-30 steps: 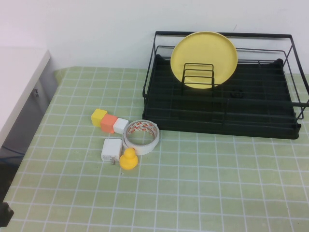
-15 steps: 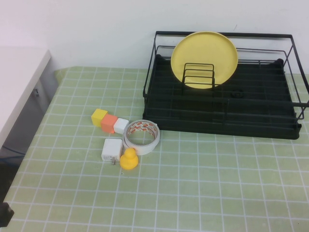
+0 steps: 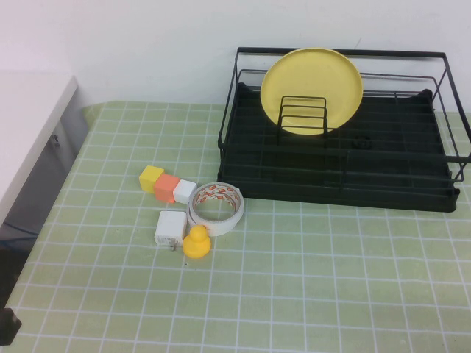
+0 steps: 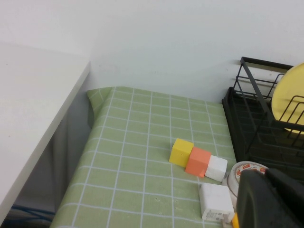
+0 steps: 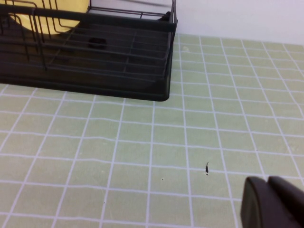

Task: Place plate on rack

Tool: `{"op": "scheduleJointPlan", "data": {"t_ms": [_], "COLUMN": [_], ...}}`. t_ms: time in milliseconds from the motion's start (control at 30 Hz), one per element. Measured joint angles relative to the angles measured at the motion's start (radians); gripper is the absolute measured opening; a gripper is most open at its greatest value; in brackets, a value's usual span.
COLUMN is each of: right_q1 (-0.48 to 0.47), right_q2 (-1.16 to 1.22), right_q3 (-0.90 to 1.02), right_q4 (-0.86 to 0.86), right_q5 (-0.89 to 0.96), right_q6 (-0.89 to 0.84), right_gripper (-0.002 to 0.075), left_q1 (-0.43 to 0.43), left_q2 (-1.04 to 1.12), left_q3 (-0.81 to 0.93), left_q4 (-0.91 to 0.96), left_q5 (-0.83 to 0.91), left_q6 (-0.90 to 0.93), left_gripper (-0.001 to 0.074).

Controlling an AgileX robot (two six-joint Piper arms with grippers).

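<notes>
At the frame edges, only slivers of both tools show. Left gripper (image 4: 268,199): a black block at the corner of its wrist view; in the high view a dark bit at the near left corner (image 3: 7,327) may be part of that arm. It is shut. It sits high, near the table's left side, holding nothing visible. Right gripper (image 5: 273,202): black block over bare mat, well apart from the rack; also shut.

Plate (image 3: 311,90) stands on edge in the rack (image 3: 338,176), tilted slightly back toward the wall, face toward the robot, its lower part hidden behind the wire dividers (image 3: 300,114).

On the mat (image 3: 309,279), left of the rack: tape roll (image 3: 215,207), duck (image 3: 196,242), white charger (image 3: 169,228), three cubes (image 3: 168,185).
</notes>
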Motion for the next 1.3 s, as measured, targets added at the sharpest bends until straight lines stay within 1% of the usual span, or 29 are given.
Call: {"op": "scheduleJointPlan", "data": {"t_ms": [467, 567, 667, 700, 733, 767, 833, 867, 933, 1033, 1133, 1233, 1300], "right_q1": [0.0, 0.0, 0.0, 0.0, 0.0, 0.0, 0.0, 0.0, 0.0, 0.0, 0.0, 0.0, 0.0], "right_q2": [0.0, 0.0, 0.0, 0.0, 0.0, 0.0, 0.0, 0.0, 0.0, 0.0, 0.0, 0.0, 0.0], "right_q3": [0.0, 0.0, 0.0, 0.0, 0.0, 0.0, 0.0, 0.0, 0.0, 0.0, 0.0, 0.0, 0.0], "right_q4": [-0.002, -0.003, -0.003, -0.003, -0.003, -0.003, -0.003, -0.003, -0.003, -0.003, -0.003, -0.003, -0.003], "right_q5": [0.0, 0.0, 0.0, 0.0, 0.0, 0.001, 0.001, 0.001, 0.001, 0.001, 0.001, 0.001, 0.001], "right_q6": [0.001, 0.001, 0.001, 0.001, 0.001, 0.001, 0.002, 0.002, 0.002, 0.002, 0.002, 0.002, 0.002], "right_gripper": [0.0012, 0.0012, 0.0012, 0.0012, 0.0012, 0.0012, 0.0012, 0.0012, 0.0012, 0.0012, 0.0012, 0.0012, 0.0012], "left_q1": [0.0, 0.0, 0.0, 0.0, 0.0, 0.0, 0.013, 0.028, 0.096, 0.236, 0.37, 0.46, 0.481], "left_q2": [0.0, -0.002, -0.006, -0.014, -0.024, -0.038, -0.069, -0.082, -0.121, -0.209, -0.311, -0.384, -0.422], "left_q3": [0.0, 0.0, 0.01, 0.026, 0.05, 0.074, 0.142, 0.177, 0.231, 0.264, 0.269, 0.275, 0.288], "left_q4": [0.0, 0.0, 0.014, 0.074, 0.182, 0.294, 0.61, 0.753, 0.979, 1.235, 1.448, 1.577, 1.633], "left_q5": [0.0, -0.023, -0.029, -0.015, 0.002, 0.015, 0.038, 0.053, 0.127, 0.314, 0.504, 0.651, 0.689], "left_q6": [0.0, 0.008, -0.044, -0.108, -0.202, -0.329, -0.642, -0.767, -1.028, -1.258, -1.451, -1.571, -1.593], "left_gripper": [-0.0002, -0.0002, -0.0002, -0.0002, -0.0002, -0.0002, -0.0002, -0.0002, -0.0002, -0.0002, -0.0002, -0.0002, -0.0002]}}
